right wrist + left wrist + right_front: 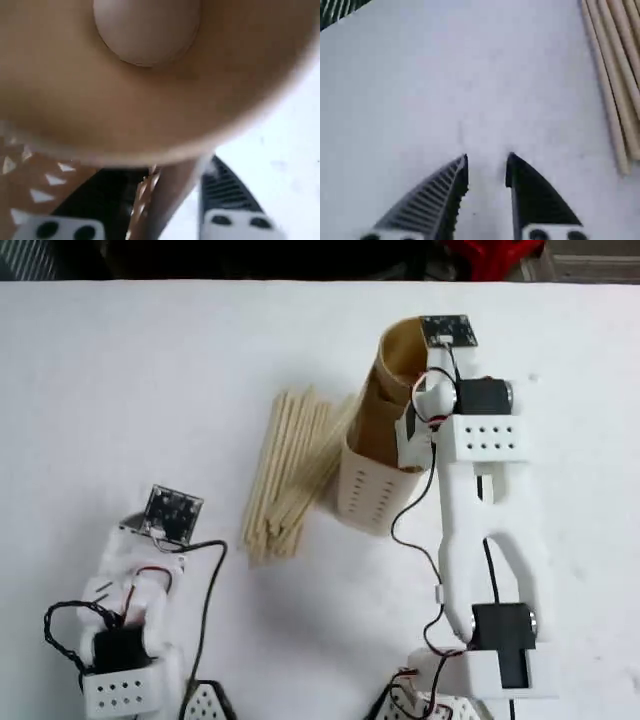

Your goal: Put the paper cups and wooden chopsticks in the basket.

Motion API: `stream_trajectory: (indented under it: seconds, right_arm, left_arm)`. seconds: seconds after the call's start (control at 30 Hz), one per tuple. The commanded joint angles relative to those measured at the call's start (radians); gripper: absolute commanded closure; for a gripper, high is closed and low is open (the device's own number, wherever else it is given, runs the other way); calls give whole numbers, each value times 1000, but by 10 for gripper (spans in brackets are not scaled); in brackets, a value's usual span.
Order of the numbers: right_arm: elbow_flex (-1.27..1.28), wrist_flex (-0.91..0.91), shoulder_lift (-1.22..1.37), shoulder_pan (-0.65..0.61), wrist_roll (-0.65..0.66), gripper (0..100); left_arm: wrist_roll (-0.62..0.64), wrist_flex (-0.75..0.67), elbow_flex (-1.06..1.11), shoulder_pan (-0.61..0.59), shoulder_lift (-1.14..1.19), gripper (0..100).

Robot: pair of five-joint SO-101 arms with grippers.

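**Left claw idle and spread, right claw pinching the basket's wall**

My left claw (pixel 487 162) hangs low over the bare worktop (pixel 120 380), its two black fingers spread with nothing between them. From above, my wrist camera hides it. The wooden chopsticks (pixel 290 465) lie off to one side of it, apart from the fingertips; my left wrist view cuts them off (pixel 615 75), so I see only one end of the bundle.

In the high view the chopsticks lie as a loose, fanned bundle in the middle of the worktop, just beside the basket (pixel 365 495). Whether the nearest sticks touch its wall I cannot tell.

The white perforated basket holds the brown paper cup (pixel 395 370), which rises tilted out of it. A second edge shows inside; I cannot tell if that is another nested cup.

My right claw (pixel 182 167) is at the basket's rim, pinching its wall (pixel 150 100), one finger on each side. The cup's inside blocks most of that view.
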Motion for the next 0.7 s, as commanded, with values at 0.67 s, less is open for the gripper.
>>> stream_trajectory:
  seconds: [0.67]
  right_arm:
    - [-867,189,512,265,216,985]
  left_arm:
    - [-12,2,-3,15,-8,857]
